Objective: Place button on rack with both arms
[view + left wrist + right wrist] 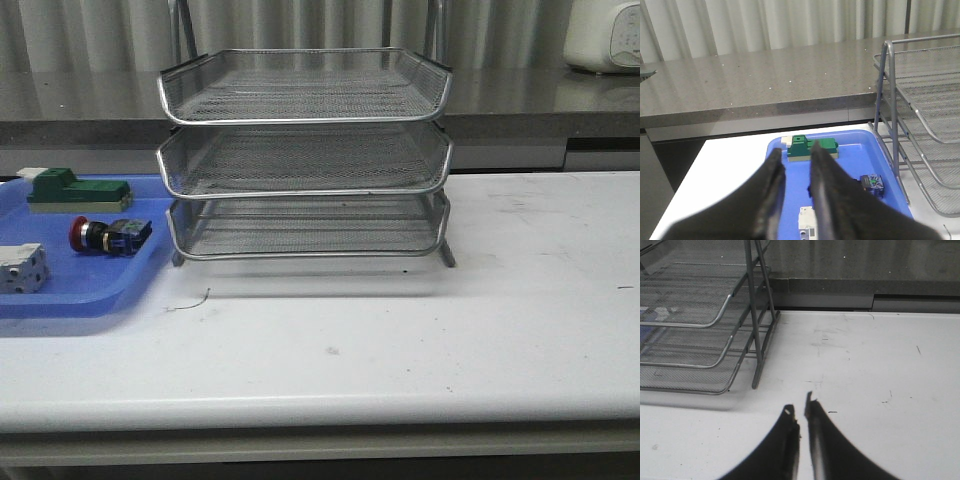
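Button (pixel 108 235) lies beyond left pincer (pixel 796 159), untouched.

No legible text, labels, brands or numbers anywhere; the button (pixel 106 235) and the white appliance (pixel 602 35) in the upper right of the front view show no readable markings.

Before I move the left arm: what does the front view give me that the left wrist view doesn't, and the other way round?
Only the front view shows the whole three-tier rack with all tiers empty, the button's red head, and the bare table in front. Only the left wrist view shows the left pincer, narrowly parted and holding nothing, above the blue tray. Both show that tray with the green block, the white cube and the button lying on it, beside the rack.
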{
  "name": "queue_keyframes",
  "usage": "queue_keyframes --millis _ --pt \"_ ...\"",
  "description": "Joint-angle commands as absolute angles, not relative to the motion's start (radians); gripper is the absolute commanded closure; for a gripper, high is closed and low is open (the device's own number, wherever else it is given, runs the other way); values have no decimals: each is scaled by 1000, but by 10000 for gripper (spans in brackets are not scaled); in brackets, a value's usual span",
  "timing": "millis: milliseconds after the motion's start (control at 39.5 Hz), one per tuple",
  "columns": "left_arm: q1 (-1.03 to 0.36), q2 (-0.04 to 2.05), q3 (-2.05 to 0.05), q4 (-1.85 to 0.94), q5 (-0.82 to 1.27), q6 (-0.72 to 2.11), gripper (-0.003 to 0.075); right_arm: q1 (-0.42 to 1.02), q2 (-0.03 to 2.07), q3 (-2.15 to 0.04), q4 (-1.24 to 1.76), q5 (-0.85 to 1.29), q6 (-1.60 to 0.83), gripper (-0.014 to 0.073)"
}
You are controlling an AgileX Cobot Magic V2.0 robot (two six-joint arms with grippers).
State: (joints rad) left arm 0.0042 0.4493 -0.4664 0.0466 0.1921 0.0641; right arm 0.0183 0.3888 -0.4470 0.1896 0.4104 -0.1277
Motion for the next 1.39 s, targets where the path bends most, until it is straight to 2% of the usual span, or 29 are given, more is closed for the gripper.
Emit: queue_keyframes --millis 0,76,152,430,886,1139,1367 --pt "5 460 -502 47 129 55 255 14 402 -483 198 349 -132 208" --pt "5 460 -502 47 139 55 94 14 402 -483 198 353 -132 95" --pt "5 460 -502 47 140 55 36 14 402 -483 198 353 -132 46" --pt "5 460 -502 47 140 55 41 14 461 -490 231 319 -132 46" --pt "5 460 -502 47 140 55 41 40 1113 -733 556 301 -180 46" --pt "5 460 -502 47 140 55 41 102 1380 -873 963 350 -447 70" --pt "5 460 -502 47 140 55 41 101 1525 -910 1500 458 -871 232"
